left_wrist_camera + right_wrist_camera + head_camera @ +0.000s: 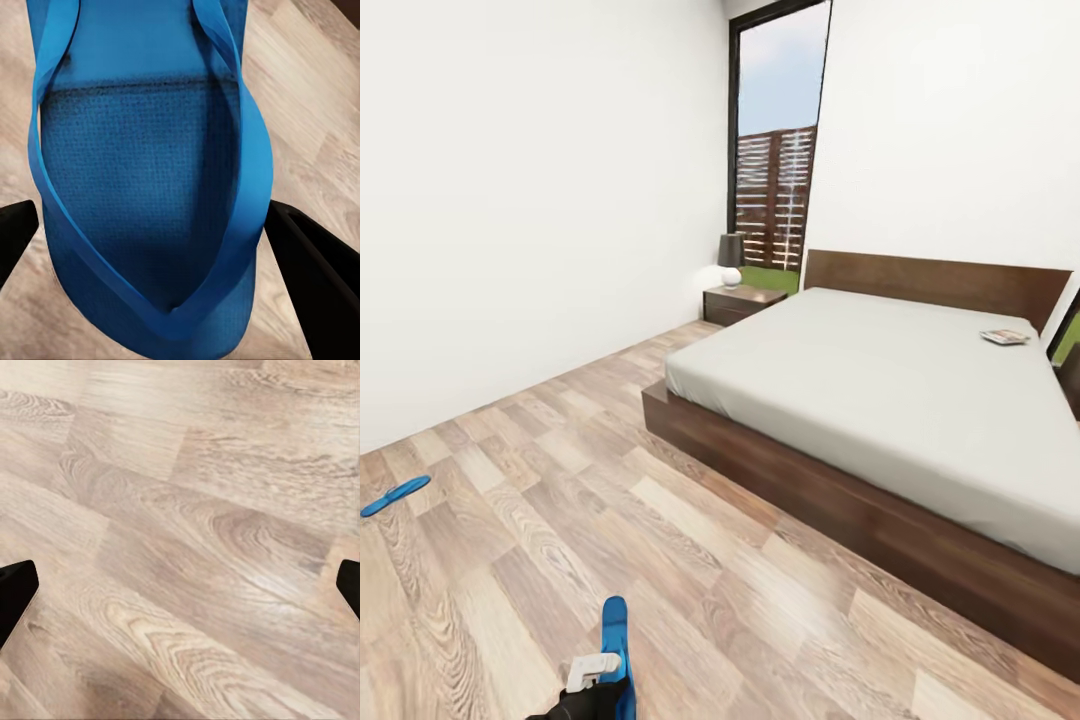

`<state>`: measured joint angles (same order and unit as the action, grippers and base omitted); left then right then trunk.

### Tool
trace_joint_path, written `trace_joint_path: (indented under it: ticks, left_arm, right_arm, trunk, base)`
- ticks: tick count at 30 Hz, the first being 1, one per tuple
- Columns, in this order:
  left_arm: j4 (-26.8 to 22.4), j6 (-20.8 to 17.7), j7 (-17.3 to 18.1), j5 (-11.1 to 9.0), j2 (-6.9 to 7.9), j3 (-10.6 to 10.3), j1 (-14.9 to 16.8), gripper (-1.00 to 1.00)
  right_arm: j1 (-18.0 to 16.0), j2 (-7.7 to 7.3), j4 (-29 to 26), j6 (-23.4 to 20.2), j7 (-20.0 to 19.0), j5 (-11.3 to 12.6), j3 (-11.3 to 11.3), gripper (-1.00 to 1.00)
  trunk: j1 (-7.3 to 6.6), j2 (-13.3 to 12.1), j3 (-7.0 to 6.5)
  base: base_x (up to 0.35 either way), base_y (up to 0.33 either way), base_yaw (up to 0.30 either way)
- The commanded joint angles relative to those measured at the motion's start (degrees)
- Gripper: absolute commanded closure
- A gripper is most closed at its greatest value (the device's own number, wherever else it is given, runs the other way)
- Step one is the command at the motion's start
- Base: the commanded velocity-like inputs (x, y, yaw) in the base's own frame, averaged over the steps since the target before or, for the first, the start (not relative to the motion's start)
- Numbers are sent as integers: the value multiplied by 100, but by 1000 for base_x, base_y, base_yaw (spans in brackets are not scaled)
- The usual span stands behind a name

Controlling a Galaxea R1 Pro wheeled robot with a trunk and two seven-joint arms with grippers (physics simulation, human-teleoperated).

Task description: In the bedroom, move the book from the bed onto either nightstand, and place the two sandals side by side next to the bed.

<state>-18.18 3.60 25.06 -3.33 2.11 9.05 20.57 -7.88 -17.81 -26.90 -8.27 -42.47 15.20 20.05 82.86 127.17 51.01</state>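
One bright blue sandal [617, 645] sticks up above the wood floor at the near edge of the head view, with my left gripper [596, 676] shut on it. In the left wrist view this sandal [142, 187] sits strap side up between the two dark fingers [319, 262] of the left gripper [161, 229]. The other sandal [395, 495] lies flat on the floor far to the left. The book [1005, 337] lies on the bed [880, 390] near the headboard on its far side. A nightstand [742, 301] with a lamp stands left of the headboard. My right gripper [180, 592] is open over bare floor.
Wood-plank floor [610, 480] stretches between me and the bed's dark frame [840, 490]. A white wall [510, 200] runs along the left. A tall black-framed window [775, 150] stands behind the nightstand.
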Motion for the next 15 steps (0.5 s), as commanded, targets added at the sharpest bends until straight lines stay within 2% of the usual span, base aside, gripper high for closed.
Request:
trace_joint_path:
  ticks: [1, 6, 15]
  left_arm:
    - [7, 0, 34, -36, 0, 17, 3, 100]
    - [7, 0, 34, -36, 0, 18, 1, 100]
    - [7, 0, 30, -36, -20, 2, 0, 100]
  right_arm:
    - [-3, 1, 0, -60, -25, 53, 16, -100]
    - [-3, -1, 0, -60, -25, 53, 16, -100]
    - [-3, 12, 13, -52, 1, 45, 7, -100]
  trunk:
    - [2, 2, 5]
    - [2, 2, 5]
    - [2, 2, 5]
  base:
    - [331, 0, 13]
    - [168, 0, 88]
    - [10, 0, 276]
